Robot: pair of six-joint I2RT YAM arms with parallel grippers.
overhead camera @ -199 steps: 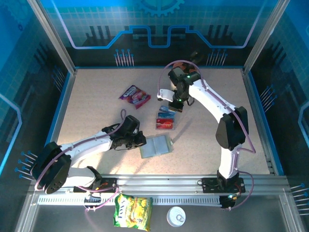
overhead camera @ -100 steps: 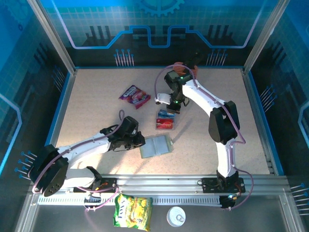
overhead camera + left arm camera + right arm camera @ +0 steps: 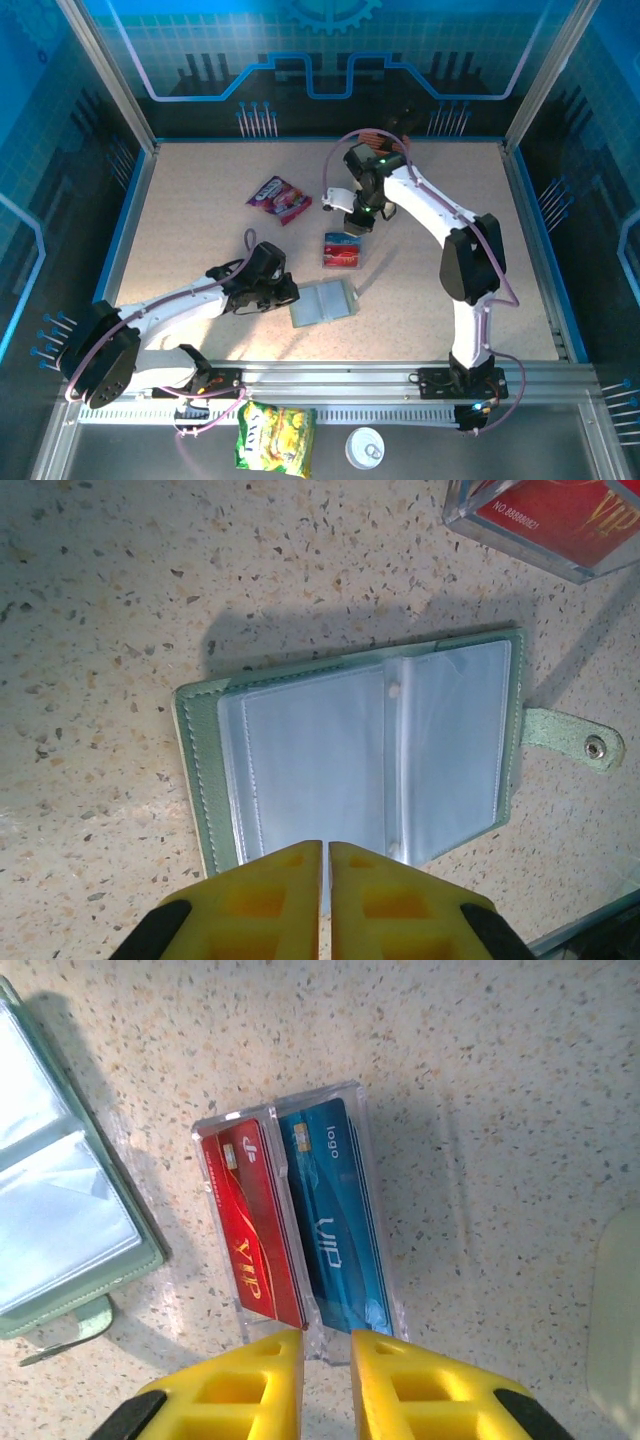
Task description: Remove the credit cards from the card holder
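The card holder (image 3: 323,302) lies open on the table, grey-green outside with pale blue-grey pockets (image 3: 360,760) in which no card shows. My left gripper (image 3: 326,848) sits shut over its near edge, at the holder's left side in the top view (image 3: 286,292). Two of the credit cards, one red (image 3: 250,1230) and one blue (image 3: 335,1220), lie side by side in a clear plastic box (image 3: 343,250). My right gripper (image 3: 325,1338) hovers just behind that box, jaws slightly open with nothing between them. The holder's edge and strap (image 3: 70,1328) show at the left of the right wrist view.
A purple-red snack packet (image 3: 279,198) lies at the back left of the table. In front of the arm bases, off the table, are a yellow-green snack bag (image 3: 276,437) and a white round lid (image 3: 365,448). Blue walls close in the table on three sides.
The right gripper's jaws have parted a little above the clear box, and that arm's elbow has shifted sideways. The left arm and the card holder have hardly moved.
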